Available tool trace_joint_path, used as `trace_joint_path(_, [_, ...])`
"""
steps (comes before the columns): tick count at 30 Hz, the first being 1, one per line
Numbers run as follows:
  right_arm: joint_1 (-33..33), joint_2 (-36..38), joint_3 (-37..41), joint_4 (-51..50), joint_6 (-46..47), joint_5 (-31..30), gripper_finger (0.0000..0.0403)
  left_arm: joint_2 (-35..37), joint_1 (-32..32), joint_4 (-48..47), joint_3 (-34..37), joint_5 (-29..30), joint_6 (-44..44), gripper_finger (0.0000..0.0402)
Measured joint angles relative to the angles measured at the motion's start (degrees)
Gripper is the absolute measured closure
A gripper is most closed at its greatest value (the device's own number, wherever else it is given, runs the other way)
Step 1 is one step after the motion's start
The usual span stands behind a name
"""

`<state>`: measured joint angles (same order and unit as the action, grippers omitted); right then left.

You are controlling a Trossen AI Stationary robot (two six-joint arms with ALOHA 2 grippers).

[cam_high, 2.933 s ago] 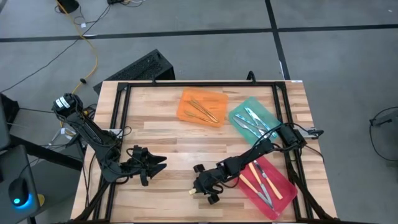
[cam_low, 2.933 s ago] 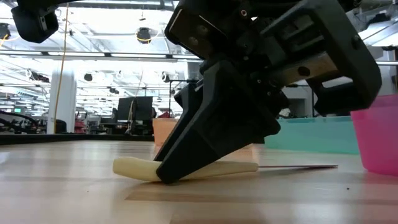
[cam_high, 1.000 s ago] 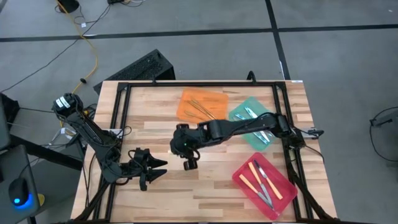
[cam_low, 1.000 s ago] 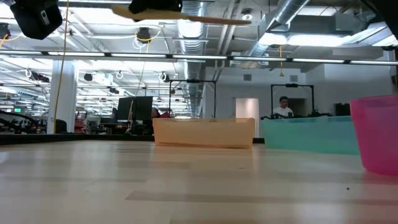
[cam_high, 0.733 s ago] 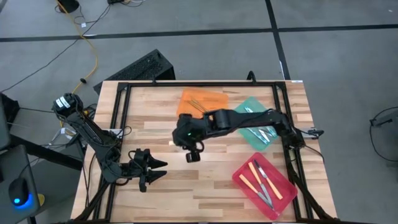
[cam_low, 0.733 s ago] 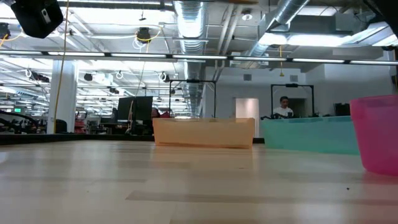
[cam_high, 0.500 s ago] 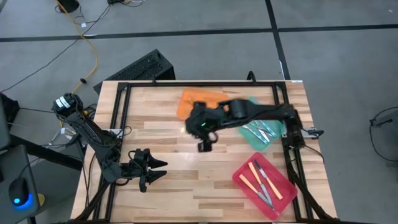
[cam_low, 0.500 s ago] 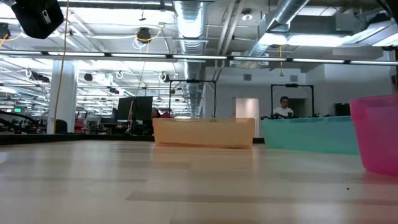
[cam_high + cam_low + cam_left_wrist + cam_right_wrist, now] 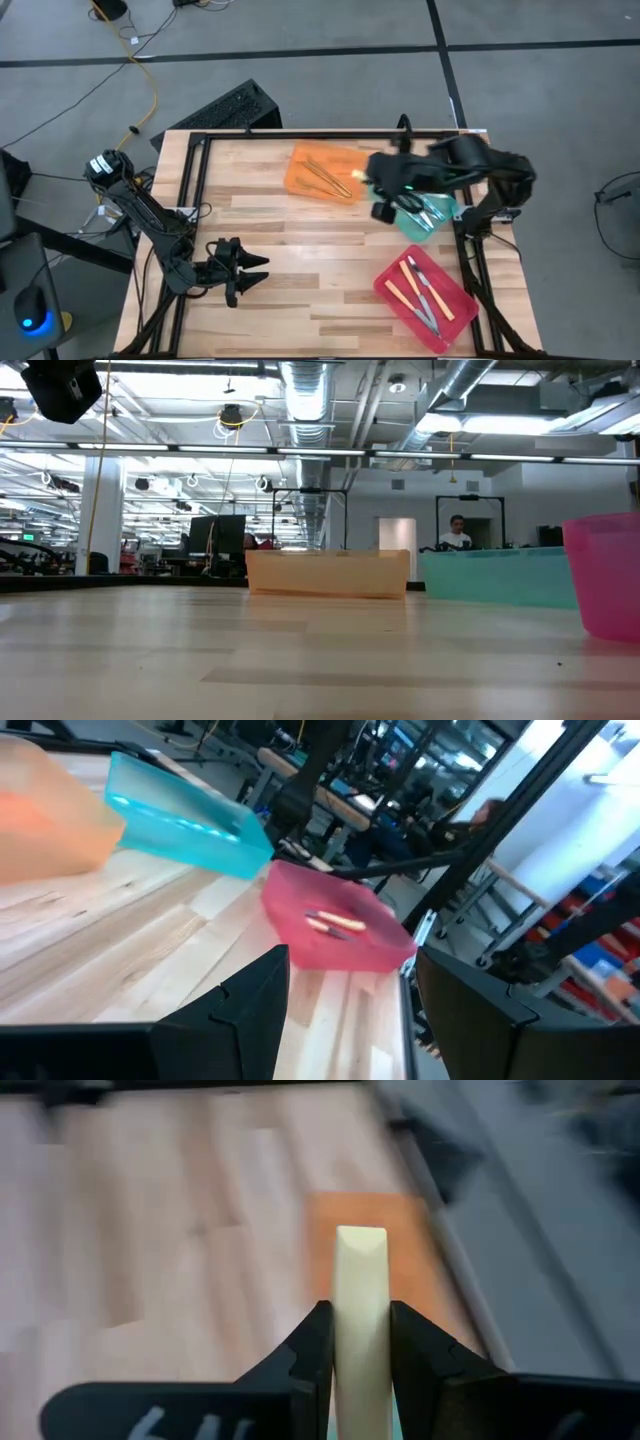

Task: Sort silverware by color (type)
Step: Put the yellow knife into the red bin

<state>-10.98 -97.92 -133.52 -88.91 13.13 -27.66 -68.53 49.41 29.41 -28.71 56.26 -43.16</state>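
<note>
Since the earlier frames the right gripper [image 9: 382, 198] has been swung from the near middle of the bench to the far right part, above the gap between the orange tray [image 9: 325, 172] and the teal tray [image 9: 418, 205]. A pale cream-handled utensil [image 9: 361, 1310] is clamped between its fingers [image 9: 312, 1348], the handle pointing ahead.

The sorting is judged nearly complete. Gold utensils [image 9: 322, 177] lie in the orange tray, blue-handled ones [image 9: 424, 206] in the teal tray, and yellow-orange-handled ones [image 9: 404, 287] with silver-headed pieces in the red tray [image 9: 425, 291] at the near right corner. No loose silverware is seen on the bare wood; only the held piece is left to place.

The left gripper [image 9: 250, 270] rests near the near left corner, its fingers spread and empty.

The bench [image 9: 260, 205] is of light planked wood inside a black frame. Beyond it an open workshop with ceiling ducts and lights is seen in the low view, with a person [image 9: 456, 532] far off.
</note>
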Motion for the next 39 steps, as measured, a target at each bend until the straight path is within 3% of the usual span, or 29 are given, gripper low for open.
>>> trace_joint_path(7, [-6.4, 7.2, 6.6, -1.1, 16.6, -10.7, 0.0315, 0.0, 0.0, 1.3, 0.0, 1.6, 0.1, 0.0200])
trace_joint_path(13, [-13.6, 14.5, 21.4, -0.4, 34.6, -15.8, 0.0315, 0.0, 0.0, 1.8, 0.0, 2.0, 0.0, 0.0200])
trace_joint_path(23, [-26.4, 18.1, 44.2, -1.0, 67.8, -15.9, 0.0315, 0.0, 0.0, 1.8, 0.0, 2.4, -0.5, 0.0200])
trace_joint_path(32, [-38.4, 18.0, 54.5, -1.1, 98.8, -14.7, 0.0315, 0.0, 0.0, 1.6, 0.0, 3.0, -0.5, 0.0200])
trace_joint_path(39, [-42.9, 15.2, 57.4, 0.1, 108.6, -12.2, 0.0315, 0.0, 0.0, 1.2, 0.0, 3.9, -0.7, 0.0200])
